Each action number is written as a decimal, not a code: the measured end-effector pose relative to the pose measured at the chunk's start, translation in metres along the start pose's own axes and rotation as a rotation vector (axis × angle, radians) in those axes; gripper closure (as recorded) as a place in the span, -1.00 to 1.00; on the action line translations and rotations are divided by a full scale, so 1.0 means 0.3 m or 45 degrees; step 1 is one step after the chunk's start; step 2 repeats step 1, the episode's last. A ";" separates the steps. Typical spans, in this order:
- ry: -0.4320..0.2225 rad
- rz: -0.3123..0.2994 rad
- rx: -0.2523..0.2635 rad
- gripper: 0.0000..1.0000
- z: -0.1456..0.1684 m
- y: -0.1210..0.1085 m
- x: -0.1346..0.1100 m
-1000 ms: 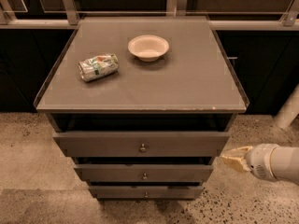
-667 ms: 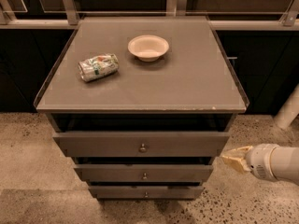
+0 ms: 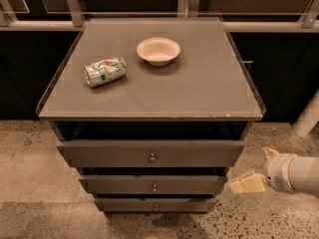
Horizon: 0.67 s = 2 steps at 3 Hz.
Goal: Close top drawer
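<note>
1. The top drawer (image 3: 109,153) stands pulled out, its wide grey front forward of the cabinet body, with a dark gap showing above the front.
2. A small round knob (image 3: 152,158) sits at the centre of the top drawer's front.
3. The gripper (image 3: 250,169) hangs off the right end of the top drawer, slightly lower than its front and not touching it; its two pale fingers (image 3: 247,183) are spread apart and hold nothing.
4. Two narrower drawer fronts, the middle drawer (image 3: 114,184) and the bottom drawer (image 3: 124,204), lie below the top drawer.
5. Above the top drawer is the cabinet top (image 3: 209,93), which bears a pale bowl (image 3: 158,50) and, left of it, a crushed can (image 3: 104,71) on its side.
</note>
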State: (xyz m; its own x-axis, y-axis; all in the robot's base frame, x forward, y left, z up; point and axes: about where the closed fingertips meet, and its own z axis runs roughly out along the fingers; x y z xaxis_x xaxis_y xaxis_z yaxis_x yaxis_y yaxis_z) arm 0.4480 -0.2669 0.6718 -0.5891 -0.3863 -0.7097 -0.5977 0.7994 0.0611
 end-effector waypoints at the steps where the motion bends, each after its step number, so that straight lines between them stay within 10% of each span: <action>1: 0.000 0.000 0.000 -1.00 0.000 0.000 0.000; 2: 0.000 0.000 0.000 -1.00 0.000 0.000 0.000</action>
